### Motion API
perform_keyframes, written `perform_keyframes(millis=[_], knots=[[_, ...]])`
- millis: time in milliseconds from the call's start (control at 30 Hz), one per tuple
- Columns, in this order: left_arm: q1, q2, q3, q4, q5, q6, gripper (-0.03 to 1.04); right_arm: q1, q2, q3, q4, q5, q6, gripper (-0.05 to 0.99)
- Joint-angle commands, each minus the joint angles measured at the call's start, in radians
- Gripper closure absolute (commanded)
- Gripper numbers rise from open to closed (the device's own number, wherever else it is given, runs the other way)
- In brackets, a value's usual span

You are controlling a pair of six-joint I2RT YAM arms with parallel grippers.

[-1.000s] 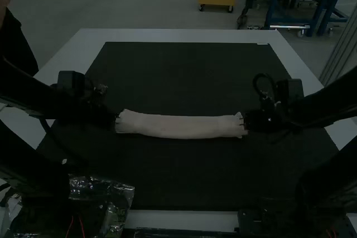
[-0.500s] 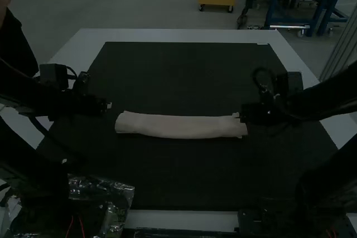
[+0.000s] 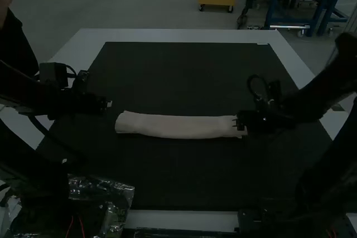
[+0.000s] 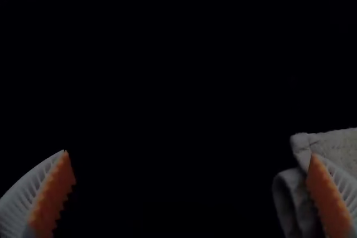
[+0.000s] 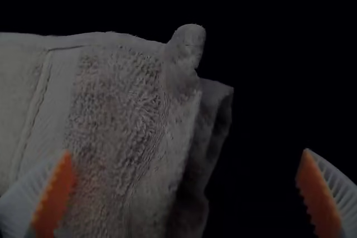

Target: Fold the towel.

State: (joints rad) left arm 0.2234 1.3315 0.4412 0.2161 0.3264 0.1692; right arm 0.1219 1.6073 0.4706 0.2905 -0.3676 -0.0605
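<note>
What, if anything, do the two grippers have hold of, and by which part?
Nothing is held: the left gripper and right gripper both stand wide open, and the towel lies as a long strip on the dark mat.

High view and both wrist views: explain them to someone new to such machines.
The machine is a pair of robot arms. The high view looks down from above and behind them; each wrist view comes from a camera on one arm. On a dark mat on the table lies a pale towel, folded into a long narrow strip. The left two-fingered claw is open near one end; the right two-fingered claw is open at the other. Neither holds anything.
</note>
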Motion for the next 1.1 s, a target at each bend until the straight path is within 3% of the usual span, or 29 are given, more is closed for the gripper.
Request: perform_keyframes(millis=[0, 200, 267, 300, 333, 367, 400, 733, 1067], knots=[[0.002, -0.018, 0.027, 0.011, 0.02, -0.014, 0.04, 0.033, 0.036, 0.03, 0.015, -0.01, -0.005, 0.02], [-0.002, -0.018, 0.024, 0.017, 0.023, -0.014, 0.04, 0.074, 0.088, 0.051, 0.032, -0.005, -0.004, 0.03], [-0.002, -0.018, 0.022, 0.019, 0.025, -0.014, 0.04, 0.09, 0.105, 0.057, 0.036, -0.007, -0.002, 0.14], [-0.002, -0.017, 0.022, 0.02, 0.025, -0.014, 0.04, 0.096, 0.114, 0.057, 0.038, -0.008, 0.001, 0.27], [-0.002, -0.017, 0.022, 0.022, 0.025, -0.014, 0.04, 0.101, 0.121, 0.057, 0.042, -0.028, 0.002, 0.48], [-0.002, -0.015, 0.022, 0.023, 0.025, -0.014, 0.04, 0.105, 0.126, 0.057, 0.045, -0.057, 0.001, 0.84], [-0.002, -0.015, 0.022, 0.025, 0.025, -0.014, 0.04, 0.104, 0.126, 0.059, 0.047, -0.065, 0.007, 0.95], [-0.004, -0.014, 0.017, 0.032, 0.025, -0.023, 0.04, 0.076, 0.016, 0.077, 0.018, -0.067, 0.039, 0.96], [-0.002, -0.012, 0.028, 0.035, 0.02, -0.039, 0.04, -0.056, -0.104, 0.148, -0.168, -0.087, -0.025, 0.96]])
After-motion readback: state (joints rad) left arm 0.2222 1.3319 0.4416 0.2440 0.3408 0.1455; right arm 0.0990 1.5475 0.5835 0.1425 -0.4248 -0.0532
